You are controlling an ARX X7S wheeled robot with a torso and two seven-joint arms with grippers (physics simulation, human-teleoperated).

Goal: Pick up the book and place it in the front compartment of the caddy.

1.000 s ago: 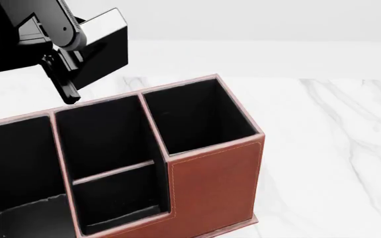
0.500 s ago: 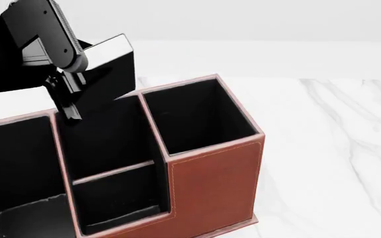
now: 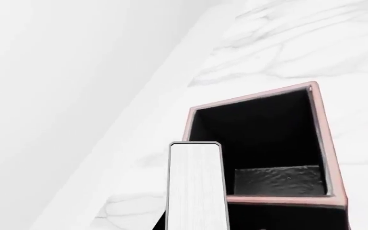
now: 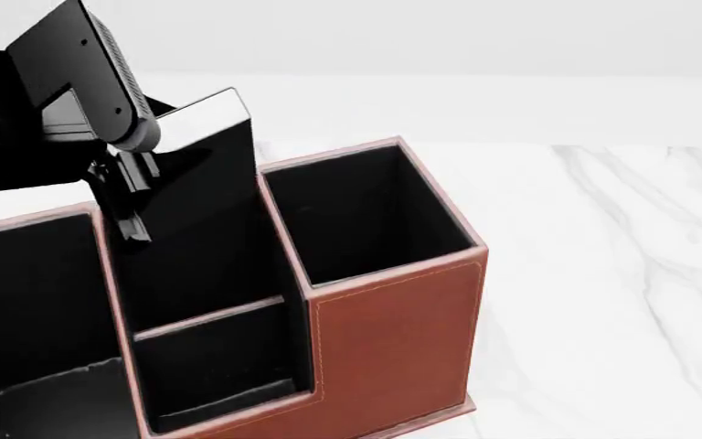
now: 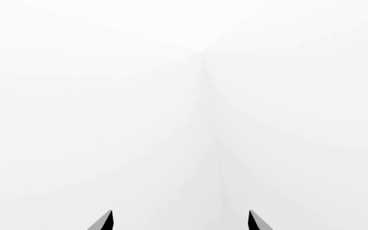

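The reddish-brown caddy (image 4: 394, 338) fills the lower left of the head view, with its black-lined cells open upward. My left gripper (image 4: 132, 197) is shut on the black book (image 4: 205, 151) and holds it tilted over the caddy's middle rear cell. The book's lower end blends into the black lining, so I cannot tell its depth. The low front cell (image 4: 217, 366) lies below it. In the left wrist view the book's white page edge (image 3: 195, 187) stands beside one caddy cell (image 3: 260, 139). My right gripper (image 5: 180, 223) is open and faces blank white.
The caddy stands on a white marble table (image 4: 620, 256) that stretches to the right and back. A pale wall rises behind the table. The right arm does not show in the head view.
My left gripper has moved right and down with the book, from beyond the caddy's back-left rim to over its middle rear cell. The caddy has not moved.
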